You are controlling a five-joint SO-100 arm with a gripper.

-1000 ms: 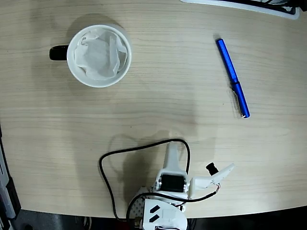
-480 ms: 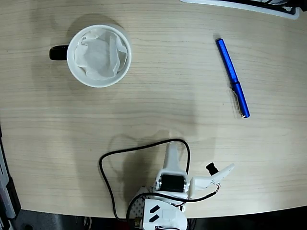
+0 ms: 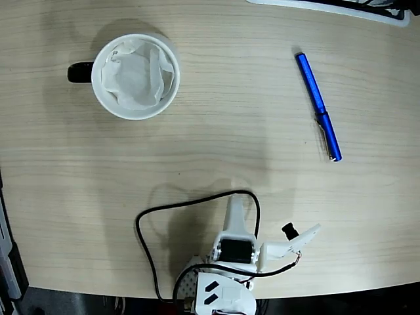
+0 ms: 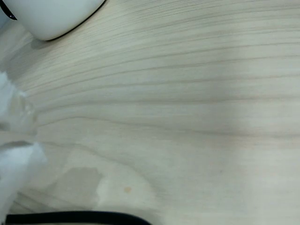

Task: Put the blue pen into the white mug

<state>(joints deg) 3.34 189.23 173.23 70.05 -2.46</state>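
In the fixed view, the blue pen [image 3: 318, 98] is seen lying flat on the pale wooden bench [image 3: 216, 131] at the upper right, slanted, with its clip end lower. The white mug [image 3: 136, 76], lined with crumpled white paper and with its black handle turned left, is set at the upper left, well apart from the pen. The claw [image 3: 272, 230] is held low near the bottom edge, spread open and empty, beside a looped black cable [image 3: 147, 230].

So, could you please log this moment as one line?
slim glossy blue pen: on table, untouched | round white ceramic mug: upright, paper inside | pincer: open, empty
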